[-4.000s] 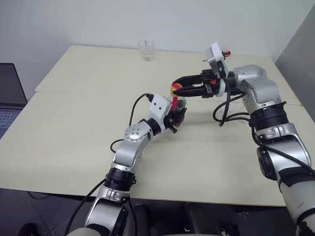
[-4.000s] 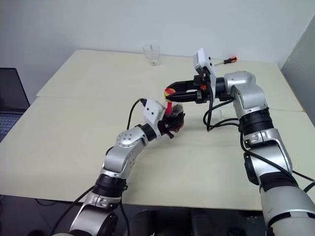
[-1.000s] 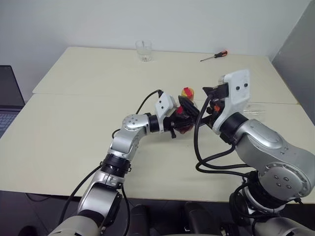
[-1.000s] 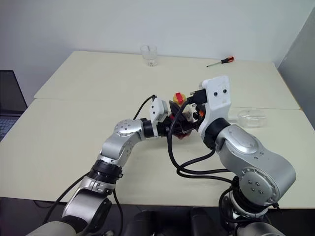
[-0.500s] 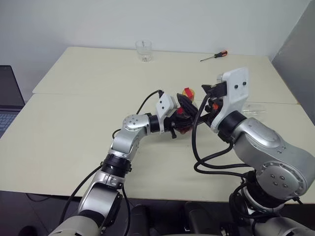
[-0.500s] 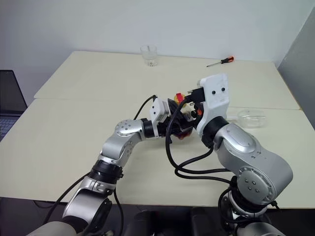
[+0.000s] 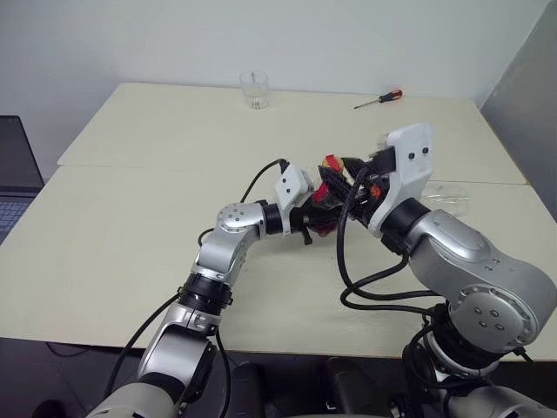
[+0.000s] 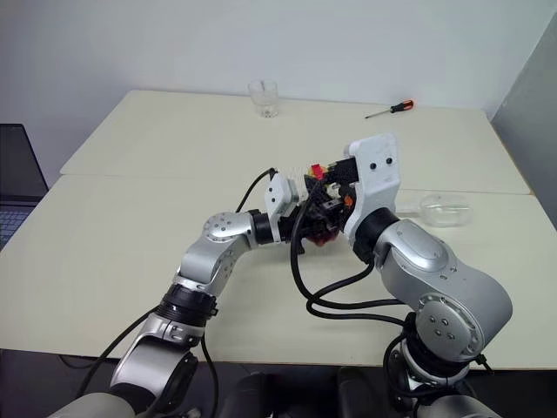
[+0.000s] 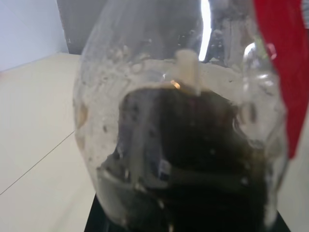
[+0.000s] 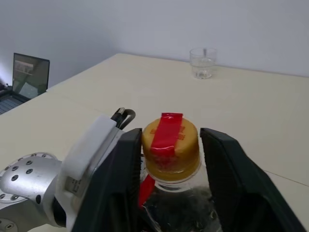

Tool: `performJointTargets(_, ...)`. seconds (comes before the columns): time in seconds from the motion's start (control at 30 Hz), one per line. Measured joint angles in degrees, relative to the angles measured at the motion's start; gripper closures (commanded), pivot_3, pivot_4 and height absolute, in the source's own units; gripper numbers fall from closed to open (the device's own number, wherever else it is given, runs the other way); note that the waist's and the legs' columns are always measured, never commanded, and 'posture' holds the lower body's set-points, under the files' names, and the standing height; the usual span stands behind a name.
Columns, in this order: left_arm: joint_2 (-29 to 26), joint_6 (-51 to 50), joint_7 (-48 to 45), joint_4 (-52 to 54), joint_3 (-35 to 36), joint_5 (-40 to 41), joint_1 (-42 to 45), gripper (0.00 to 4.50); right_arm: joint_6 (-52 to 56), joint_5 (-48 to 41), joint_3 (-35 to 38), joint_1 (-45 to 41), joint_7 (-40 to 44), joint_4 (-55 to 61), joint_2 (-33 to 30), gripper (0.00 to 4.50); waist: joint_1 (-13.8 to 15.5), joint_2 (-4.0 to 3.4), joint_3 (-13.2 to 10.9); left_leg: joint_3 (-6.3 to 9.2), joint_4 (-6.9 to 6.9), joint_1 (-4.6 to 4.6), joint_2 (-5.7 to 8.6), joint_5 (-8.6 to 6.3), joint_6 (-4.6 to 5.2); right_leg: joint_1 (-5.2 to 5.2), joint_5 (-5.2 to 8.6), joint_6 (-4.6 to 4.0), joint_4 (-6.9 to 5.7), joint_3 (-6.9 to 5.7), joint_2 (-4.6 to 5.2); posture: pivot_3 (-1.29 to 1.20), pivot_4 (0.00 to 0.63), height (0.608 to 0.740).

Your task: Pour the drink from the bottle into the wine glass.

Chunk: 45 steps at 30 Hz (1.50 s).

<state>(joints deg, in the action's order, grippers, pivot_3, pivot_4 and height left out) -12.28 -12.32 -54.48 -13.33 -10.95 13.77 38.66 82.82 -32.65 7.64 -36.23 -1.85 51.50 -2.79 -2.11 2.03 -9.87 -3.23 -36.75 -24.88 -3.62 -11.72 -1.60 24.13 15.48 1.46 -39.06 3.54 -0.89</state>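
The bottle (image 7: 325, 207) hangs tilted a little above the table's middle, and my left gripper (image 7: 318, 214) is shut on its clear round belly. The dark brown drink (image 9: 203, 159) fills its lower part, beside a red label strip (image 9: 280, 72). My right gripper (image 10: 172, 135) reaches over the top. Its black fingers (image 10: 126, 169) sit tight against both sides of the yellow, red-taped cap (image 10: 170, 145). The wine glass (image 8: 444, 209) appears to lie on its side on the table to the right, apart from both arms.
A short clear tumbler (image 7: 253, 90) stands at the table's far edge. A red-handled screwdriver (image 7: 379, 99) lies at the far right. A laptop (image 10: 29, 72) sits off the table's left side. A seam (image 7: 130, 165) runs across the tabletop.
Four seconds ago my right arm reached in from farther back; it now sits folded close over the bottle. In the last second its fingers closed in on the cap. The left arm kept still.
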Motion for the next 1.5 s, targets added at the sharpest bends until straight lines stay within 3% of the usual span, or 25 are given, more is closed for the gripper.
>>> performJointTargets(0.17,0.0,0.0,0.0,0.0,0.0,0.0,0.0,3.37,0.0,0.1,0.0,0.0,0.4,-0.1,-0.3,2.4,0.0,0.0,0.0,0.0,0.0,0.0,0.0,0.0,0.0,0.0,0.0,0.0,0.01,-0.01,0.0,0.0,0.15,0.74)
performJointTargets(0.3,0.1,0.0,0.1,0.0,0.0,-0.1,-0.1,3.37,-0.4,0.1,-0.2,0.0,1.3,-0.4,-1.5,3.25,0.0,0.0,0.0,0.0,0.01,0.0,0.0,0.0,0.0,0.0,0.0,0.0,0.02,-0.01,0.0,0.0,0.15,0.74)
performJointTargets(0.47,0.4,-0.6,0.6,0.0,-0.1,-0.3,-0.1,3.37,-5.4,-0.7,-0.7,0.0,7.9,-4.5,-7.9,3.26,0.0,0.0,0.0,-0.02,-0.01,0.0,0.02,0.0,0.01,-0.01,0.0,0.01,0.04,-0.05,0.01,0.0,0.15,0.74)
performJointTargets(0.63,0.7,-1.4,1.3,0.2,0.0,-0.3,-0.1,3.41,-17.5,-4.3,-0.7,-1.8,26.5,-18.3,-20.1,3.26,0.1,0.02,0.0,-0.06,0.0,0.01,0.03,-0.01,0.02,-0.02,0.0,0.01,0.06,-0.07,-0.01,0.0,0.15,0.74)
performJointTargets(0.9,0.6,-2.1,-0.2,2.8,-0.9,-0.2,0.0,3.42,-39.7,-3.6,-6.2,-7.6,62.2,-42.1,-33.5,3.26,0.3,0.01,0.0,-0.08,0.03,0.01,0.04,-0.04,0.06,-0.02,0.0,0.01,0.12,-0.05,-0.04,0.0,0.15,0.74)
performJointTargets(1.03,0.6,-2.7,0.3,4.3,-1.1,-0.3,-0.6,3.44,-48.8,-0.5,-10.3,-13.8,74.8,-55.4,-33.7,3.26,-0.2,0.0,-0.1,-0.1,-0.03,0.07,0.02,-0.05,0.08,-0.01,-0.02,-0.03,0.04,0.03,-0.07,0.0,0.15,0.74)
performJointTargets(1.17,0.1,-4.5,1.6,5.1,-0.7,-0.3,-1.5,3.44,-55.1,2.9,-13.6,-19.2,81.3,-66.2,-31.6,3.26,-0.3,-0.02,-0.1,-0.07,-0.03,0.08,-0.01,-0.05,0.08,0.0,-0.1,-0.17,-0.01,-0.01,-0.08,0.0,0.15,0.74)
performJointTargets(1.3,0.2,-5.8,2.7,5.3,-0.3,-0.3,-1.9,3.44,-57.9,4.5,-14.5,-21.7,84.0,-72.3,-30.0,3.26,0.2,-0.04,-0.1,-0.11,-0.05,0.05,0.02,-0.05,0.08,0.0,-0.16,-0.26,0.04,0.02,-0.03,0.0,0.15,0.74)
performJointTargets(1.5,0.3,-6.2,2.9,6.1,-0.4,-0.3,-1.9,3.44,-56.3,4.3,-14.2,-21.9,84.1,-71.1,-30.6,3.26,0.5,-0.06,-0.1,-0.1,-0.05,0.02,0.03,-0.05,0.07,0.01,-0.16,-0.28,0.04,0.01,0.02,0.0,0.15,0.74)
